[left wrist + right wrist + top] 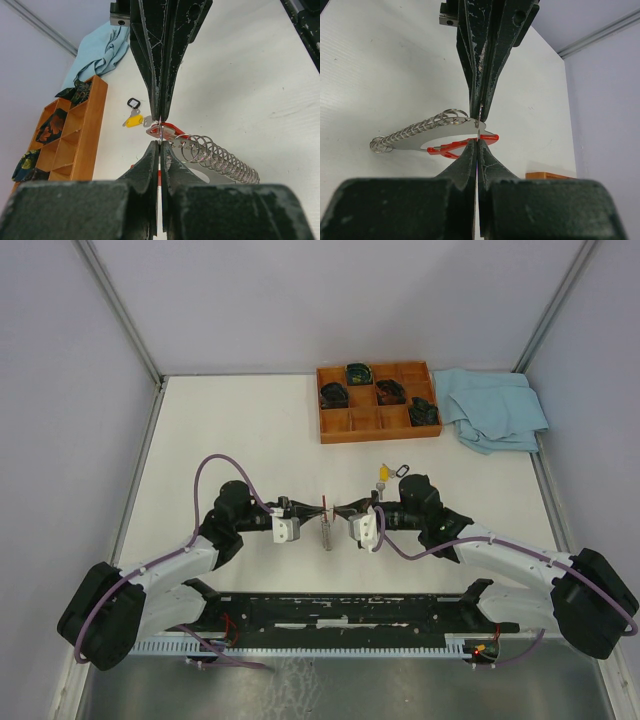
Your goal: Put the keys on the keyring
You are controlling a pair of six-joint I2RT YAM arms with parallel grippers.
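Note:
The keyring's thin silver ring (pixel 160 133) is held edge-on above the table between both grippers, its curved red band (pixel 172 129) beside it. A silver plate with a chain of small rings (pixel 220 159) hangs from it, and shows as well in the top view (pixel 327 532). My left gripper (pixel 159 144) is shut on the ring from one side, my right gripper (pixel 477 141) from the other; they meet tip to tip (pixel 330 509). The red band (pixel 455 146) also shows in the right wrist view. One yellow-capped key (pixel 134 121) lies on the table behind them (pixel 382 476). The other keys, plain silver, are beside it.
A small black oval loop (pixel 133 103) lies by the yellow key. A wooden compartment tray (pixel 335 430) with dark items stands at the back, a light blue cloth (pixel 495 408) to its right. Grey walls enclose the table.

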